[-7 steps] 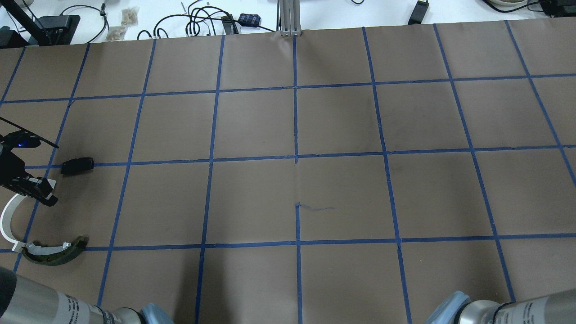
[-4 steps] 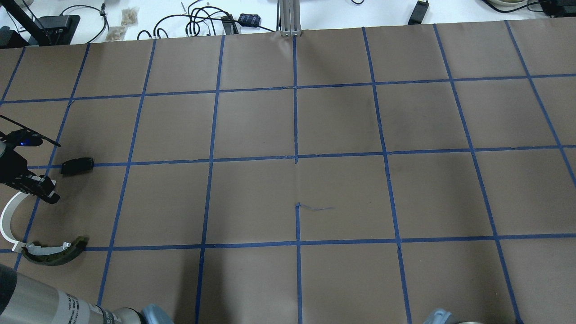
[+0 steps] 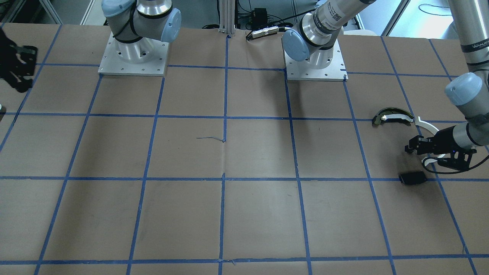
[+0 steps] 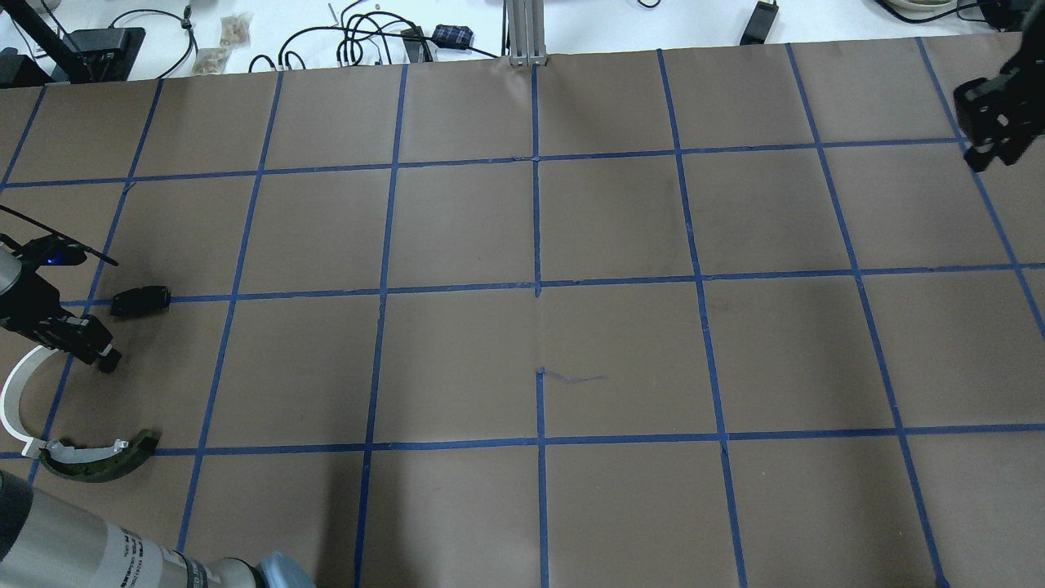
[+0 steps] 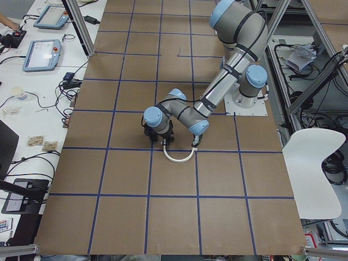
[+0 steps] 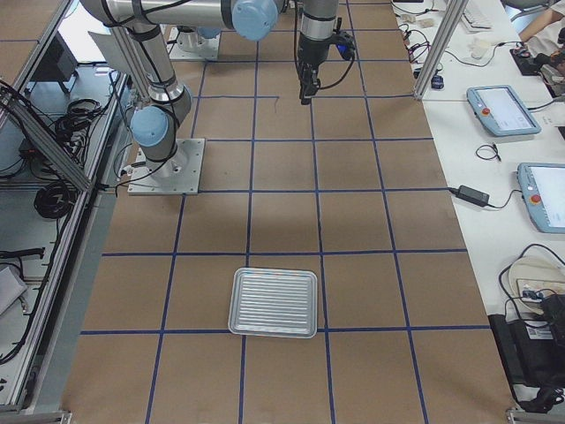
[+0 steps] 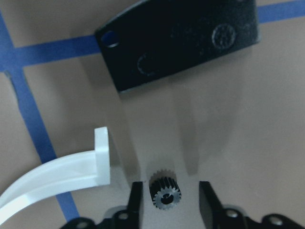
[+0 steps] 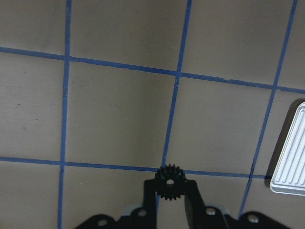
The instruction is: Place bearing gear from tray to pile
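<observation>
Black bearing gear (image 8: 167,179) sits clamped in right gripper (image 8: 168,185) jaws; left gripper (image 7: 170,191) jaws stand open astride second gear (image 7: 165,194) beside white arc (image 7: 62,171)

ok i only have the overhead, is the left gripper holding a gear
observer: no. In the left wrist view the left gripper is open, and a gear sits between its jaws with a gap on each side.
operator: and the right one
observer: its wrist view shows the right gripper shut on a second gear.
operator: anything left on the tray
observer: in the right side view the tray looks empty.
</observation>
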`<action>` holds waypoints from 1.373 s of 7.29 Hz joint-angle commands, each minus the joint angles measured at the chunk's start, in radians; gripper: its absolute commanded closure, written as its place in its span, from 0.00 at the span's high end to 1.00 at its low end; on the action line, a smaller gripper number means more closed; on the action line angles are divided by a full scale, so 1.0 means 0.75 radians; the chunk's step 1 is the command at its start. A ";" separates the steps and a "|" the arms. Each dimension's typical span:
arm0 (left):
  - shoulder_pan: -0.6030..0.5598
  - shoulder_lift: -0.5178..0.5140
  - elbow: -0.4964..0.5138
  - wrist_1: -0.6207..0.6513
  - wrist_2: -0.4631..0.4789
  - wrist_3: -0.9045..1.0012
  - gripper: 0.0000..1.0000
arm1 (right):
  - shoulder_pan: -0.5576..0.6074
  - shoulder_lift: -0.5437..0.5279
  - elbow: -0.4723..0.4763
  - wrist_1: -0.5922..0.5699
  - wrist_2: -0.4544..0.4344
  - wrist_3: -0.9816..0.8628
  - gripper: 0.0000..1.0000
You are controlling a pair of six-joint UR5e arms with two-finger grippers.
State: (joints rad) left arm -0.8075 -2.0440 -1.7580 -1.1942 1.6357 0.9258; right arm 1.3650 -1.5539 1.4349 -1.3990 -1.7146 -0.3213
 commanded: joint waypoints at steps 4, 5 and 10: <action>-0.295 0.125 0.170 -0.158 -0.003 -0.354 1.00 | 0.625 0.277 -0.019 -0.228 0.233 0.878 0.05; -0.326 0.146 0.170 -0.163 -0.015 -0.401 1.00 | 0.731 0.377 -0.021 -0.393 0.224 0.876 0.05; -0.486 0.175 0.168 -0.171 -0.031 -0.676 1.00 | 0.831 0.566 0.083 -0.632 0.247 0.846 0.13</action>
State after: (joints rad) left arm -1.1583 -1.9130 -1.6327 -1.3232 1.6098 0.4407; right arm 1.9824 -1.1391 1.4876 -1.8482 -1.5301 0.3128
